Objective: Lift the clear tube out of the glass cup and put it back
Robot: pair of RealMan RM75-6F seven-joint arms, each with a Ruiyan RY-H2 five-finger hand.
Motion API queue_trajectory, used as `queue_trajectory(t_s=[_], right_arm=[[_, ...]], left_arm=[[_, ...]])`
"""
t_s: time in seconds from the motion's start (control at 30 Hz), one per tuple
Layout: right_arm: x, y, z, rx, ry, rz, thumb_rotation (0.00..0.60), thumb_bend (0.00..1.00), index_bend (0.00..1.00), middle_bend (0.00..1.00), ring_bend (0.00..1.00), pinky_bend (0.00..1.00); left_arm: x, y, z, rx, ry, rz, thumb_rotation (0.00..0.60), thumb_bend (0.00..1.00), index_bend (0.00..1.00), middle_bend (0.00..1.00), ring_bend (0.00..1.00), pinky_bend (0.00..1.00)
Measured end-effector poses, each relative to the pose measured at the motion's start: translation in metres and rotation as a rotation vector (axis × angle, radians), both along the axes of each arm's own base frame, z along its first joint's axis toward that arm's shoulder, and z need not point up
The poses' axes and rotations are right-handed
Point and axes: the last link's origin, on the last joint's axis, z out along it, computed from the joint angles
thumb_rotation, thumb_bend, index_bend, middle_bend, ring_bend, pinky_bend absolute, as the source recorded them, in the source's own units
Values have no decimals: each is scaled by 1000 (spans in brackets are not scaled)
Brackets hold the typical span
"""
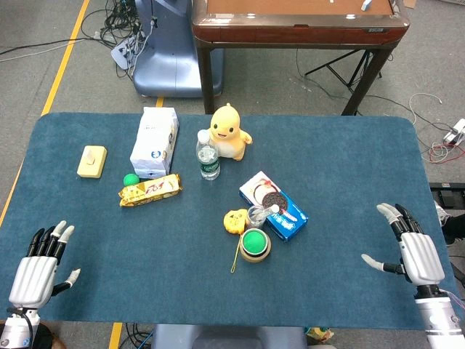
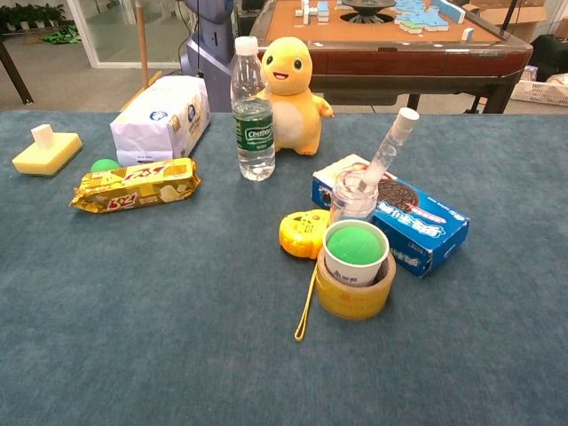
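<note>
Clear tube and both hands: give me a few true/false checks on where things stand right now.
1. The clear tube stands tilted inside the glass cup. True.
2. The left hand grips the tube. False: it hovers open near the table's near left corner, far from the cup.
3. The right hand holds nothing. True.
4. The glass cup sits beside the blue cookie box. True.
5. The water bottle lies on its side. False: it stands upright next to the yellow plush toy.
6. The green-filled cup sits behind the plush toy. False: it sits in front of the glass cup, inside a roll of yellow tape.
</note>
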Motion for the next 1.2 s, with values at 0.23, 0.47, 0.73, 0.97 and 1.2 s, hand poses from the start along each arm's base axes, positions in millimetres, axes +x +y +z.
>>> queue_trajectory(t_s=[0.23, 0.47, 0.73, 0.97, 1.2], right_arm=[[1, -1, 2, -6, -1, 7, 600, 99, 118, 136, 40, 115], [7, -5, 11, -18, -1, 33, 600, 102, 136, 141, 39, 115], [17, -23, 15, 3, -23, 50, 600, 213, 251, 163, 39, 115], [37, -52, 6, 46, -49, 91, 600, 297, 361, 168, 40, 115], [59, -78, -15, 118, -55, 121, 600, 298, 417, 181, 39, 115]], left_arm=[[0, -2, 0, -2, -6, -1, 600, 272, 0, 0, 0, 0], [0, -4, 2, 4, -14, -2, 600, 272, 0, 0, 0, 0], [1, -6, 2, 6, -19, -9, 600, 272, 0, 0, 0, 0], [1, -8, 4, 10, -23, -11, 600, 272, 0, 0, 0, 0], [0, -10, 6, 15, -27, -7, 600, 272, 0, 0, 0, 0]])
